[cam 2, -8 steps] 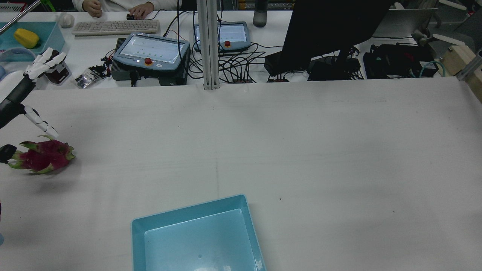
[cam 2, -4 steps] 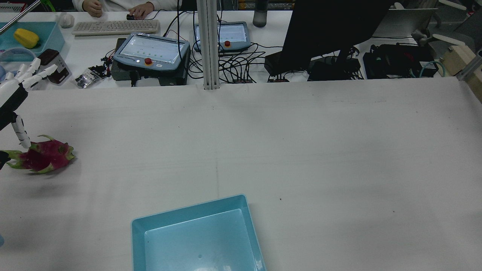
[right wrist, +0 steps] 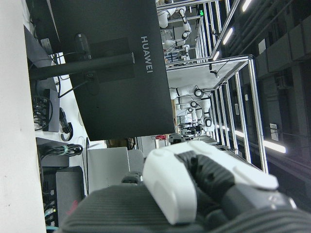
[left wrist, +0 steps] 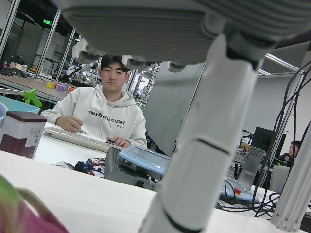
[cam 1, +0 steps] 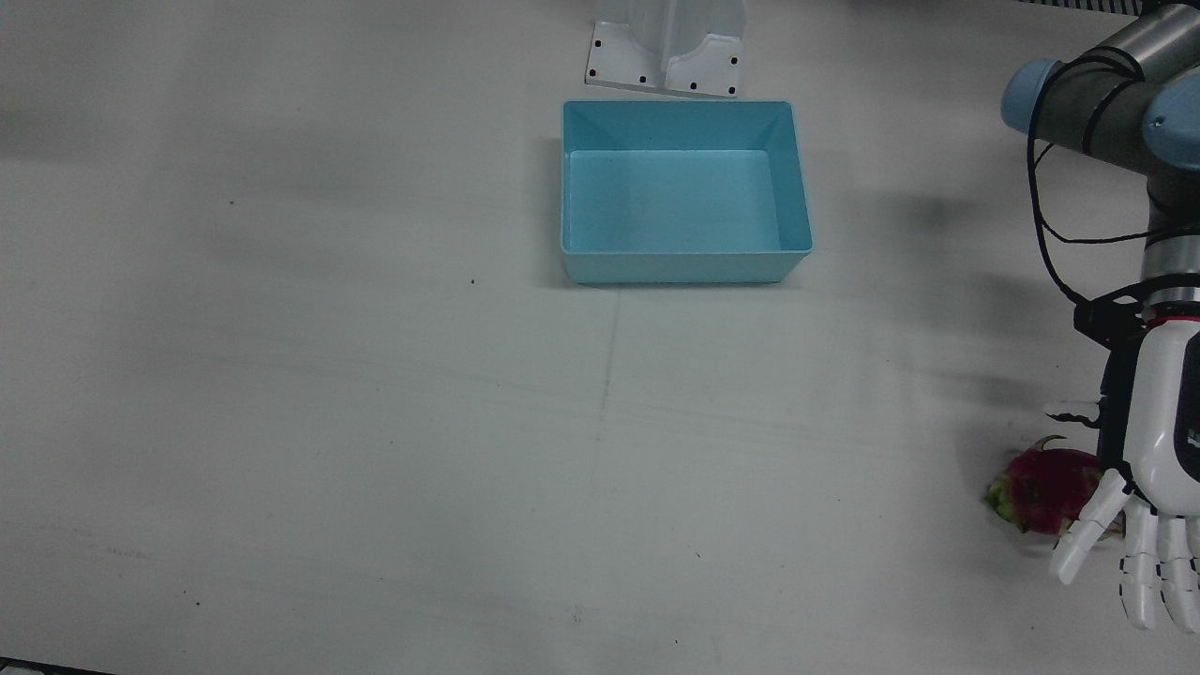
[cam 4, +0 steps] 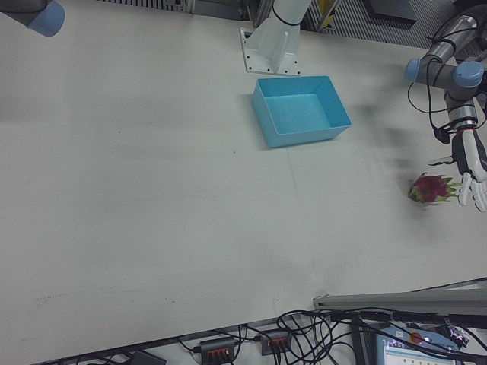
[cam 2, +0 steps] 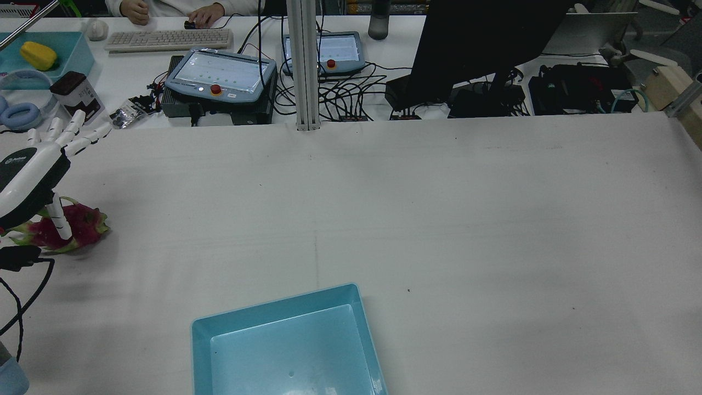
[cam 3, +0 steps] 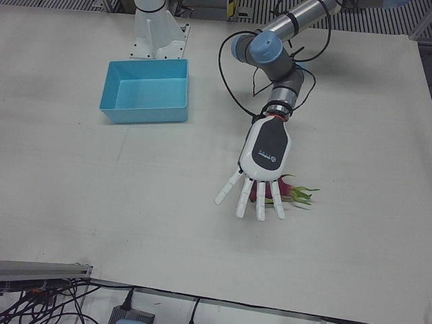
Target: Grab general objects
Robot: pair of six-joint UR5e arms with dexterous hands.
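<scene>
A magenta dragon fruit [cam 2: 77, 226] with green scales lies on the white table at its far left edge; it also shows as the dragon fruit [cam 1: 1042, 487], the dragon fruit [cam 3: 291, 194] and the dragon fruit [cam 4: 428, 188]. My left hand [cam 2: 34, 170] hovers just above it, palm down, open with fingers spread toward the back desk. Its thumb hangs in front of the fruit and nothing is held. That left hand [cam 1: 1158, 450] partly covers the fruit from above, as the left hand [cam 3: 265, 152] also shows. My right hand [right wrist: 194, 189] appears only as a white and black close-up.
An empty light-blue bin [cam 2: 274, 300] sits near the robot's side at the middle, also seen as the bin [cam 1: 684, 108]. Behind the table are teach pendants [cam 2: 219, 79], a monitor [cam 2: 482, 44], cables, a jar [cam 2: 77, 96] and a person at a keyboard [cam 2: 170, 38].
My left hand has swung in from the table's left edge and come over the dragon fruit, its thumb now in front of it. The fruit has not moved.
</scene>
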